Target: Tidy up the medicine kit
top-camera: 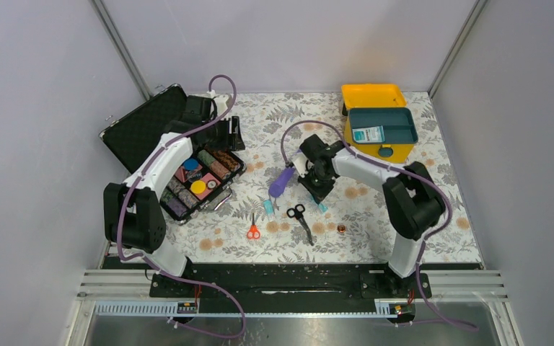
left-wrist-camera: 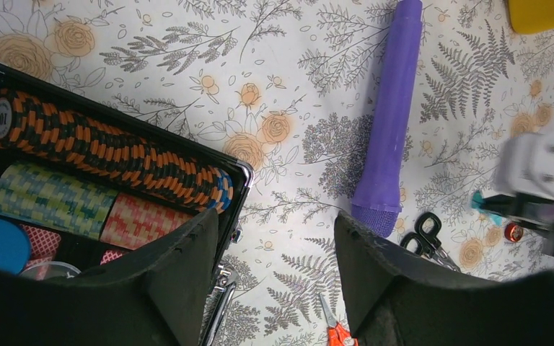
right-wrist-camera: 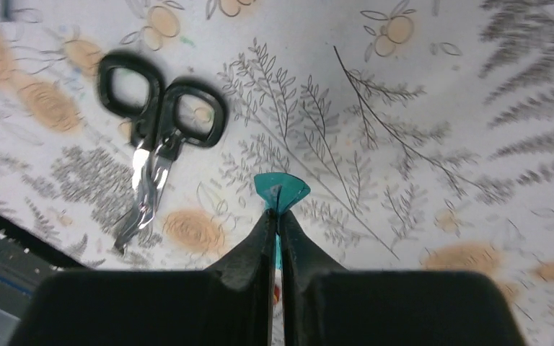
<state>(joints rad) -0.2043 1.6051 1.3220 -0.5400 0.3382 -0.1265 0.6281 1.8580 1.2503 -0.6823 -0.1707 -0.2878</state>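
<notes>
The medicine kit [top-camera: 379, 124] is a yellow case standing open at the back right, with a white and teal box in its teal tray [top-camera: 397, 122]. My right gripper [top-camera: 322, 193] [right-wrist-camera: 277, 214] is shut on a small teal sachet [right-wrist-camera: 281, 190], pinched flat between the fingertips just over the floral table, near the black scissors [right-wrist-camera: 160, 122]. A second teal sachet [top-camera: 267, 207] lies to its left. My left gripper [top-camera: 232, 134] [left-wrist-camera: 278, 223] hangs open over the right edge of the black case [left-wrist-camera: 232, 189], with nothing between its fingers.
A purple torch-like cylinder [top-camera: 281, 182] [left-wrist-camera: 391, 108] lies mid-table. Black scissors [top-camera: 301, 218], small orange scissors [top-camera: 253, 230] and a little red-brown cap [top-camera: 341, 229] lie near the front. The black case [top-camera: 160, 137] with colourful chip rolls [left-wrist-camera: 108, 155] stands open at the left.
</notes>
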